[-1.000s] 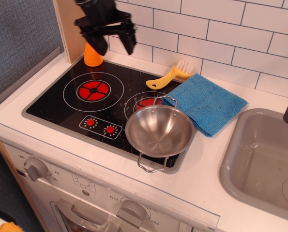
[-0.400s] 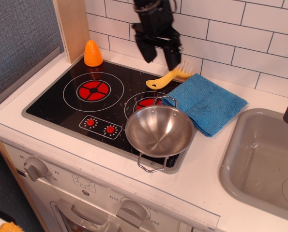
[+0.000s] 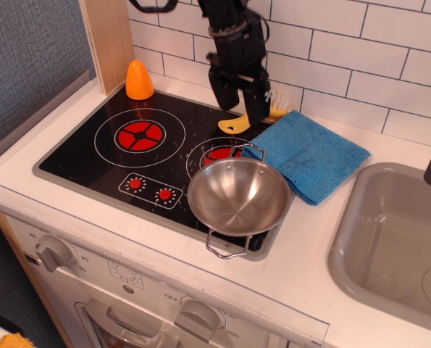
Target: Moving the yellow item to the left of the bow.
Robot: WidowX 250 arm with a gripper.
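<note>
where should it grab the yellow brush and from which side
Best on the flat handle of the yellow brush, probably from straight above. It lies flat at the back of the stove, bristles toward the wall, right beside the blue cloth. The open gripper already hangs over the handle, one finger on each side.

A yellow brush (image 3: 235, 124) with white bristles lies beside a blue cloth (image 3: 309, 154) and a shiny silver steel bowl (image 3: 238, 196). The black end effector (image 3: 240, 100) hangs over the glossy black hob (image 3: 92, 156), ringed in white with red burners. An orange cone (image 3: 139, 80) stands against white tiles (image 3: 360, 65) with grey grout.
</note>
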